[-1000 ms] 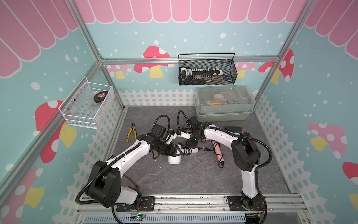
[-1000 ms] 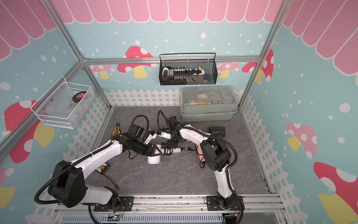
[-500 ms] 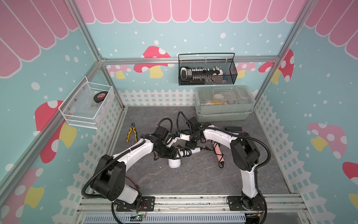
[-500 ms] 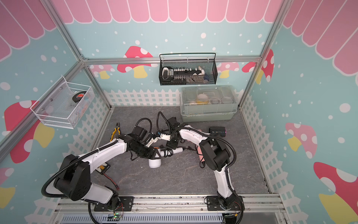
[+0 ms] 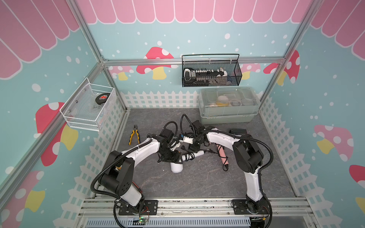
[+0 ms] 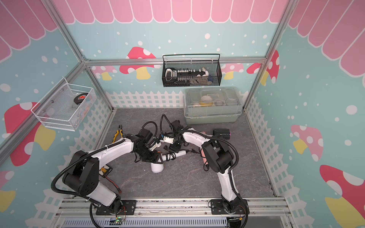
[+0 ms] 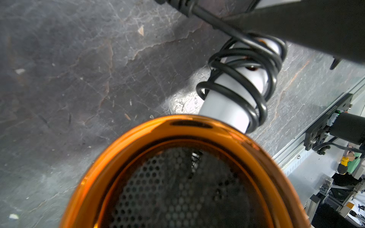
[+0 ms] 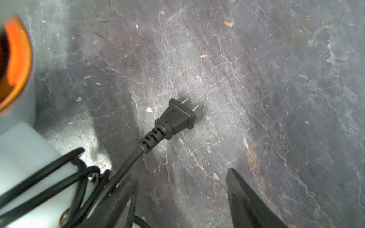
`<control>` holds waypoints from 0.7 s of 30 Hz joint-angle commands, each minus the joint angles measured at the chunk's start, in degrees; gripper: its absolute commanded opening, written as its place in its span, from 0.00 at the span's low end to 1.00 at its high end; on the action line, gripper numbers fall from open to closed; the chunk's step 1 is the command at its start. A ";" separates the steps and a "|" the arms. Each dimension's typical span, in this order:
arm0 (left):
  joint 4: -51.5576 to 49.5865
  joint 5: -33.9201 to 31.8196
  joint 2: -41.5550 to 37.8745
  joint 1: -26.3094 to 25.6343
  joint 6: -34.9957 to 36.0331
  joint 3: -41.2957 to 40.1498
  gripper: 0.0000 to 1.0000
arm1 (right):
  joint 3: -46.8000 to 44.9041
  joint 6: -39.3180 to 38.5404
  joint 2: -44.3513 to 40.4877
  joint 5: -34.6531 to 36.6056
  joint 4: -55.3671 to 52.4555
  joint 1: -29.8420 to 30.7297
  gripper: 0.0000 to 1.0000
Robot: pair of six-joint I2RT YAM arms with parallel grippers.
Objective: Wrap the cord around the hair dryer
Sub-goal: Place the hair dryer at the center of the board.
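Left claw (image 5: 170,158) clamps the hair dryer (image 5: 176,167). Right claw (image 8: 178,174), jaws apart, should regrasp the cord (image 8: 126,167) near the plug (image 8: 177,116), beyond the handle (image 7: 227,106), keeping coils taut.

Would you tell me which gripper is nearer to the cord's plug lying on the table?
Right. The right gripper hovers open just behind the plug; the left gripper holds the hair dryer, beyond its wrapped handle.

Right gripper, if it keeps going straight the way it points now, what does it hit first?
Probably the table mat just short of the plug. The right gripper is open and angled down toward it. Depth is unclear, so the plug could come first.
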 commanded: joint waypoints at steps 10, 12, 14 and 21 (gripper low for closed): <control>2.03 -6.67 6.25 2.67 -0.73 2.54 0.00 | -0.97 -0.15 2.96 -0.96 -3.80 2.66 0.71; 1.47 -6.57 7.34 2.67 -0.45 3.03 0.00 | -0.82 0.06 3.32 -0.89 -3.80 2.65 0.71; 1.27 -6.93 7.84 2.72 -0.51 3.22 0.00 | -0.69 0.23 3.46 -0.89 -3.64 2.63 0.71; 1.40 -8.21 7.84 2.70 -1.53 4.13 0.34 | -0.55 1.12 4.02 -0.78 -2.75 2.55 0.71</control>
